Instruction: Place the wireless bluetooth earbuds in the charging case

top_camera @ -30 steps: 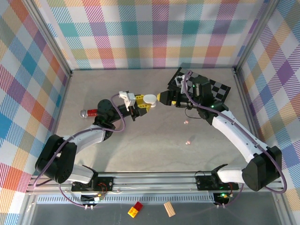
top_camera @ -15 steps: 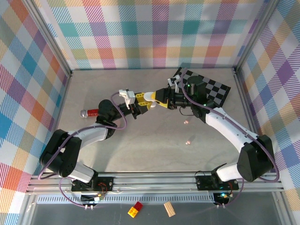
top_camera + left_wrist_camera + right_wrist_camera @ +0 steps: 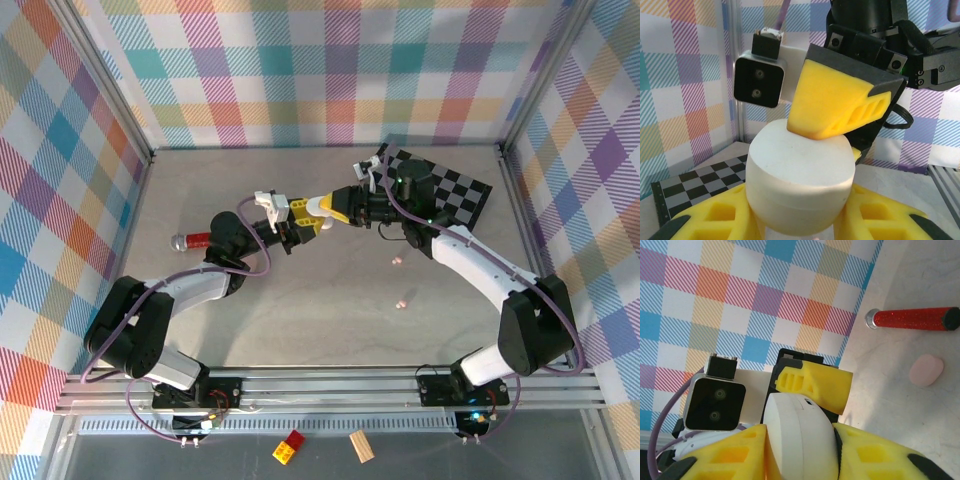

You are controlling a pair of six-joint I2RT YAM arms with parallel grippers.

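Both arms meet mid-frame above the counter (image 3: 300, 310). The left end effector (image 3: 800, 220) is clamped on one end of the white charging case (image 3: 799, 172), and the right end effector (image 3: 800, 450) is pinched on the other end. I'd judge this the handover of the case from left to right. Two earbuds (image 3: 397, 260) lie loose on the counter, lower right of centre, well apart from the case. Next, the left must let go while the right holds firm.

Pastel plaid walls (image 3: 330, 70), pale grey tabletop (image 3: 300, 320), aluminium rail (image 3: 330, 383) along near edge
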